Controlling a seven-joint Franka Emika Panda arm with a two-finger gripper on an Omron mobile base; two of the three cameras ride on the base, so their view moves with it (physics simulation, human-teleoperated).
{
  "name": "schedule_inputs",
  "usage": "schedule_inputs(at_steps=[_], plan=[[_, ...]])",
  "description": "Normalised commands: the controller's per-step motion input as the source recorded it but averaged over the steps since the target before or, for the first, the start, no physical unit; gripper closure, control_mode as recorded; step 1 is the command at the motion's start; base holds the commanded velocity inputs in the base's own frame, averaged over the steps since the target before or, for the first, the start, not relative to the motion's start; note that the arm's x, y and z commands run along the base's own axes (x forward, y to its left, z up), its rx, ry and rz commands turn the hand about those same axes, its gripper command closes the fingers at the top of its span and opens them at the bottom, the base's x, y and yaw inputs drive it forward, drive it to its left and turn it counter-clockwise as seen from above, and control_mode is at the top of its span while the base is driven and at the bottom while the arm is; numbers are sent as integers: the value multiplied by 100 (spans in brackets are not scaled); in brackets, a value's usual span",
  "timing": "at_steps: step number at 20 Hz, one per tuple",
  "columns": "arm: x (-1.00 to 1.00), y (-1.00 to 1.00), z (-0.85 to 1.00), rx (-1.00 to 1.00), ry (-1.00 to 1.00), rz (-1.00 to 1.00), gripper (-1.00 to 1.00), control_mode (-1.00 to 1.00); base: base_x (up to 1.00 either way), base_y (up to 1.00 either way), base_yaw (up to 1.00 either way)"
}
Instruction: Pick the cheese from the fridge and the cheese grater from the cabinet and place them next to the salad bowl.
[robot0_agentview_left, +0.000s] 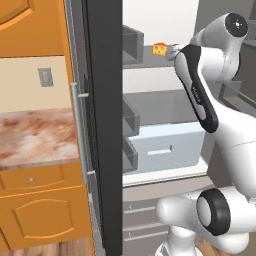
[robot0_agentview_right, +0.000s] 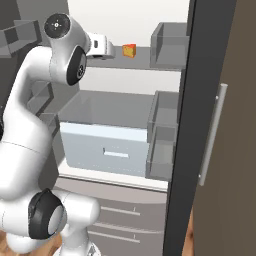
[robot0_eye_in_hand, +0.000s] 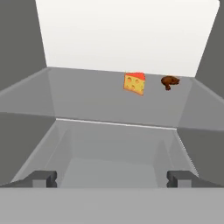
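The cheese (robot0_eye_in_hand: 134, 83), a small yellow-orange wedge with a reddish rind, sits on the upper grey shelf (robot0_eye_in_hand: 87, 96) of the open fridge (robot0_agentview_left: 105, 125). It also shows as the cheese (robot0_agentview_left: 160, 49) and the cheese (robot0_agentview_right: 129, 50) from the base. My gripper (robot0_eye_in_hand: 112, 179) is open with nothing between its fingers, pointing at the shelf from in front of and short of the wedge. From the right base view the gripper (robot0_agentview_right: 106, 49) hangs just left of the cheese at shelf height. The cheese grater and the salad bowl are out of view.
A dark brown lump (robot0_eye_in_hand: 169, 81) lies on the same shelf, close beside the cheese. Below is a pale drawer (robot0_agentview_left: 165, 145). Door bins (robot0_agentview_right: 167, 45) line the fridge door. Left of the fridge are a marbled counter (robot0_agentview_left: 35, 135) and orange cabinets (robot0_agentview_left: 40, 215).
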Motion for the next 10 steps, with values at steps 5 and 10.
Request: schedule_inputs(at_steps=[5, 10], plan=[[28, -11, 3, 0, -9, 0, -100, -100, 0, 0, 0], [22, -11, 0, 0, -15, 3, -100, -100, 0, 0, 0]])
